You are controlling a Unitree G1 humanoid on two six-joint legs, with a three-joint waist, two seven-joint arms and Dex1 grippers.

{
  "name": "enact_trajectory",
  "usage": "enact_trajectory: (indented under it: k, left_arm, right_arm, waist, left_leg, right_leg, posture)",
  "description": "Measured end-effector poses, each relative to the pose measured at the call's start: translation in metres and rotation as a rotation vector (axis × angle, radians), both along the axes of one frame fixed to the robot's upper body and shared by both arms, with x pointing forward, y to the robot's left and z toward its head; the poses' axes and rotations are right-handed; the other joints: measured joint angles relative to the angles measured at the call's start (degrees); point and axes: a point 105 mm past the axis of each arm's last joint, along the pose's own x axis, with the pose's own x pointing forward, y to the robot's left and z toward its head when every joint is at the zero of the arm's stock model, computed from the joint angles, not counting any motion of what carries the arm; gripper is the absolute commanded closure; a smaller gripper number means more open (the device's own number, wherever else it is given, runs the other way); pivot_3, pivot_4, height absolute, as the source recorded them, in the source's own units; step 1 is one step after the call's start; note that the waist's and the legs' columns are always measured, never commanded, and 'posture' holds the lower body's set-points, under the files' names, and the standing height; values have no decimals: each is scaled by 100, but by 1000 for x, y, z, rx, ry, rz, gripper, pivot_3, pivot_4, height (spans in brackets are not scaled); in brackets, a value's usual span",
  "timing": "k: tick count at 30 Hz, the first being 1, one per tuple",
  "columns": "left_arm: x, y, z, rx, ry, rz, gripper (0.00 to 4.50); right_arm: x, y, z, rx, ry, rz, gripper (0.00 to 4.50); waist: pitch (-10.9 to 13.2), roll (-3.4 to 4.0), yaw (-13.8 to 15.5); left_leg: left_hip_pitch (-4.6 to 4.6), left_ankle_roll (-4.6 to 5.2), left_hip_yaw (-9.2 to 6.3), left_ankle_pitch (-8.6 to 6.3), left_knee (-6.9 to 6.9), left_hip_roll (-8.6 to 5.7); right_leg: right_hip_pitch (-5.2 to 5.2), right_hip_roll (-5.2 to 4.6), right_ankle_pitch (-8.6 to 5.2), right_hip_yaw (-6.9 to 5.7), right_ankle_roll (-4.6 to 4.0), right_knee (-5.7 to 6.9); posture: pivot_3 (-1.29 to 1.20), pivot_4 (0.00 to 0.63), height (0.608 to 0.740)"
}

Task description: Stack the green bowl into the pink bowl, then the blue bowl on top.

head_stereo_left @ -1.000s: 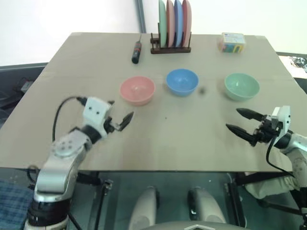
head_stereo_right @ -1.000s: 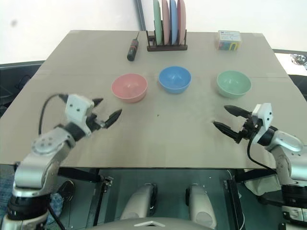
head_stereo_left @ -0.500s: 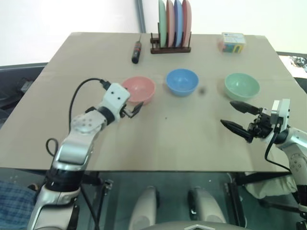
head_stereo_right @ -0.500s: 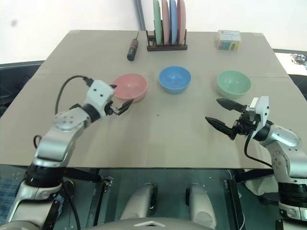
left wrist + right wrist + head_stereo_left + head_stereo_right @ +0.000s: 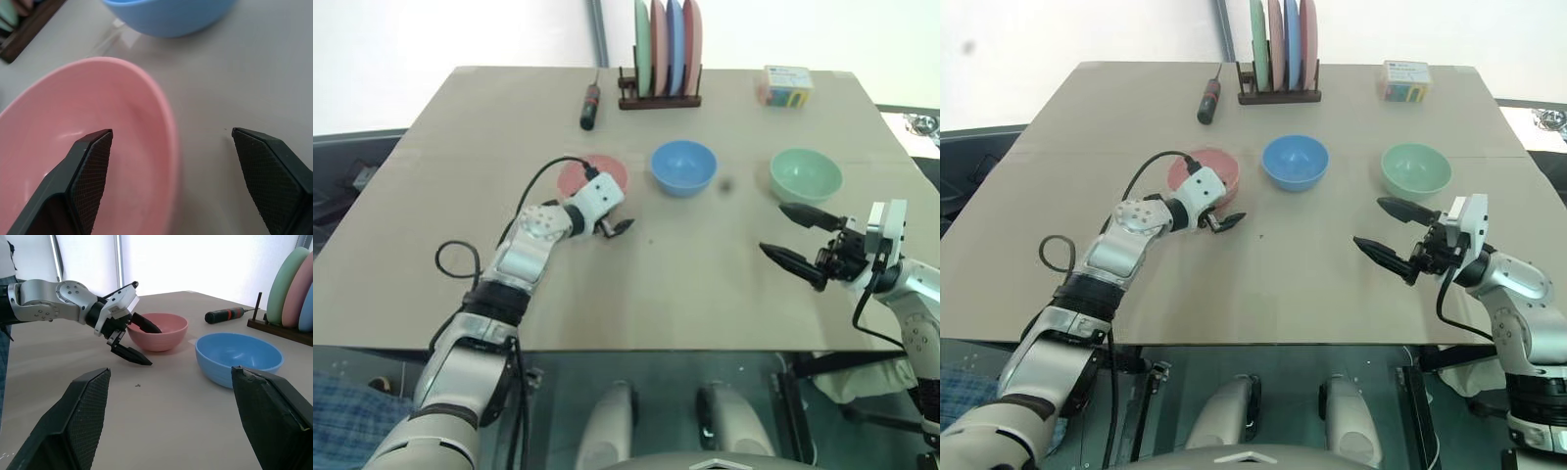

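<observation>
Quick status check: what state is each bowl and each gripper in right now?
pink bowl: upright on table, empty, left gripper astride its rim.
blue bowl: upright, empty, untouched.
green bowl: upright, empty, not yet stacked.
left gripper: open, one finger inside pink bowl.
right gripper: open, holding nothing.

The left gripper (image 5: 611, 220) is reaching toward the frame's centre left, jaws standing wide apart. At the right edge, the right gripper (image 5: 795, 238) is hovering, jaws likewise spread, pointing left.
</observation>
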Motion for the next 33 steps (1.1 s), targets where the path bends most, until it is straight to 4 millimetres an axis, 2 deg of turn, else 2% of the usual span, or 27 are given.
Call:
enact_trajectory:
  k: [1,2,3,4,7,10,11,13,17,21,26,30,31,33]
  left_arm:
    - [-2,-2,-1,1,14,-21,1058]
    - [-4,-3,-2,4,29,-44,1514]
    - [-4,-4,-2,5,30,-46,1780]
    - [-4,-4,-2,6,33,-51,1874]
    - [-12,-6,-5,16,56,-98,2971]
    - [-21,-14,-3,17,49,-151,4355]
    - [-27,-19,0,17,40,-190,4477]
    - [-41,-29,7,21,26,-275,4477]
    - [-89,-55,16,37,42,-532,4477]
    - [-112,-69,17,42,72,-644,4477]
    - [-109,-71,19,37,54,-619,4477]
    - [-87,-67,23,-13,19,-502,4477]
    - [-78,-64,27,-40,-1,-450,3939]
    - [-67,-55,33,-73,-24,-378,3261]
  right_arm:
    - [0,0,-1,0,2,-3,286]
    - [0,0,-1,1,5,-7,286]
    - [0,-1,-1,1,5,-7,286]
    - [0,-1,-1,1,5,-9,286]
    - [-1,-1,-3,2,11,-16,286]
    - [-1,-2,-3,1,10,-16,286]
    - [-1,-1,-3,1,9,-16,286]
    - [-1,-1,-2,0,6,-15,286]
    - [0,-2,-1,-2,4,-15,286]
    - [1,-2,1,-3,-3,-13,286]
    - [1,-2,1,-9,-3,-12,286]
    - [1,-2,1,-12,-1,-13,286]
    - [1,-2,1,-12,-1,-13,286]
    - [1,-2,1,-12,-1,-13,286]
  waist:
    - [0,0,0]
    - [0,0,0]
    - [0,0,0]
    - [0,0,0]
    - [0,0,-1]
    - [0,0,-1]
    - [0,0,-1]
    - [0,0,-1]
    - [0,1,-8]
    - [0,1,2]
    - [0,1,2]
    - [0,1,3]
    - [0,0,4]
    - [0,0,-5]
  left_leg:
    - [0,0,0,0,0,0]
    - [0,0,-1,0,0,0]
    - [0,0,-1,0,0,0]
    - [0,0,0,0,0,0]
    - [0,0,0,0,0,0]
    - [-1,0,-1,0,0,0]
    - [0,0,0,0,0,0]
    - [-1,0,-1,0,0,1]
    - [1,0,1,0,0,2]
    - [5,1,0,0,2,2]
    - [3,1,0,0,6,2]
    - [2,1,-1,0,6,1]
    - [1,1,-3,0,7,1]
    - [1,1,-2,0,6,1]
  right_leg:
    - [0,0,0,0,0,0]
    - [0,0,0,0,0,0]
    - [0,0,0,0,0,0]
    - [0,0,0,0,0,0]
    - [0,0,0,1,0,1]
    - [0,0,0,1,0,0]
    - [0,0,0,1,0,1]
    - [0,0,0,1,-1,0]
    - [0,-1,0,3,-2,1]
    - [1,0,-2,2,1,4]
    - [1,0,-9,3,14,4]
    - [1,1,-9,1,14,3]
    - [1,1,-9,0,14,3]
    - [1,1,-8,1,13,3]
  posture:
    - [0,150,740]
    - [0,150,740]
    - [0,150,740]
    - [0,150,740]
    - [0,150,740]
    - [0,150,740]
    - [0,150,740]
    - [0,150,740]
    - [0,150,740]
    - [0,150,740]
    - [0,150,740]
    - [0,150,740]
    - [0,150,740]
    - [0,150,740]
